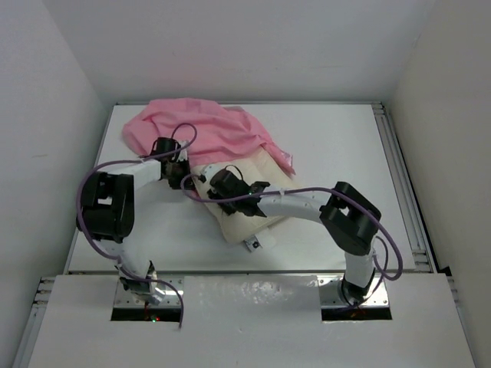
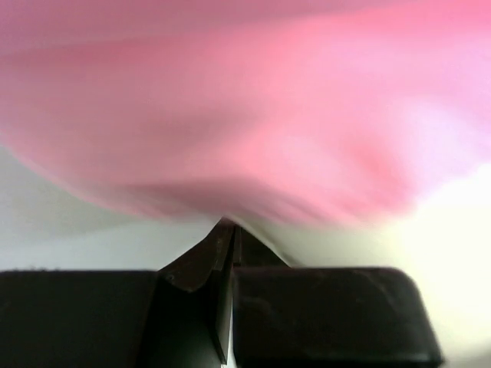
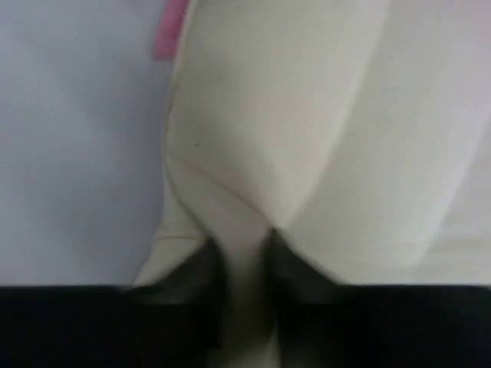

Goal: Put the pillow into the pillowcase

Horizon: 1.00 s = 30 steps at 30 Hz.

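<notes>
The pink satin pillowcase (image 1: 203,130) lies bunched at the back left of the table, and its near edge drapes over the far end of the cream pillow (image 1: 257,218). The pillow lies in the middle with a small white tag (image 1: 254,244) at its near edge. My left gripper (image 1: 178,163) is shut on the pillowcase's near hem; the pink fabric (image 2: 245,107) fills its wrist view above the closed fingertips (image 2: 228,228). My right gripper (image 1: 212,186) is closing on a fold of the pillow (image 3: 307,123) at its left far corner, with cream cloth between the fingers (image 3: 203,264).
The white table (image 1: 337,146) has a raised rail along its right side (image 1: 403,184). White walls close in at the back and on both sides. The two arms cross the near half of the table.
</notes>
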{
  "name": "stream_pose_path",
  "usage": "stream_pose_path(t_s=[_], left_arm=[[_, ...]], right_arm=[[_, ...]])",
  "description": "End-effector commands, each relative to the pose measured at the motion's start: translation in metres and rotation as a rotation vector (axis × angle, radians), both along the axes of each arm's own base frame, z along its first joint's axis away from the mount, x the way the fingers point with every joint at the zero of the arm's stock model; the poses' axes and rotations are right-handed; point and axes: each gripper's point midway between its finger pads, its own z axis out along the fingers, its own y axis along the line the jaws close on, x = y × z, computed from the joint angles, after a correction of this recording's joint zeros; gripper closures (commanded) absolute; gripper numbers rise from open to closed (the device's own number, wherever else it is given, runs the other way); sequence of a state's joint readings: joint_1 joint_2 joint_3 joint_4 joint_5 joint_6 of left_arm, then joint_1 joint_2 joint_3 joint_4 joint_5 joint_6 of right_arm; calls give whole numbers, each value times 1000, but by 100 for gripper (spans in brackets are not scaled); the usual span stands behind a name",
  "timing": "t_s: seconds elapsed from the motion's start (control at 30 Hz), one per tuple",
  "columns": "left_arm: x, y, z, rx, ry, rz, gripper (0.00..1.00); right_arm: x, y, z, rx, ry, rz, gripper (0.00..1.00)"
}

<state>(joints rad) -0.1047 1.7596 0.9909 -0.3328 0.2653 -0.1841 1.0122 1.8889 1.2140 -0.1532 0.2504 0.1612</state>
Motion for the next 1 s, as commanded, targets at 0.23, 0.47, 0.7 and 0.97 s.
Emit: stream_pose_path(t_s=[0.23,0.47,0.7,0.97], left_arm=[[-33,-58,104,-58,-276,-613,100],[-72,-105,162,-144,-373,-956,100],[-112,-158,219,-366,-434,-1205,100],[-134,-126,199,-350,-366,-1254,61]], right_arm=[[124,13,130,504,-38,-237,100],[194,-18,199,755,-166,-474,100],[183,16,160,765,-78,-497,100],[143,21,104,885,231,-325,22]])
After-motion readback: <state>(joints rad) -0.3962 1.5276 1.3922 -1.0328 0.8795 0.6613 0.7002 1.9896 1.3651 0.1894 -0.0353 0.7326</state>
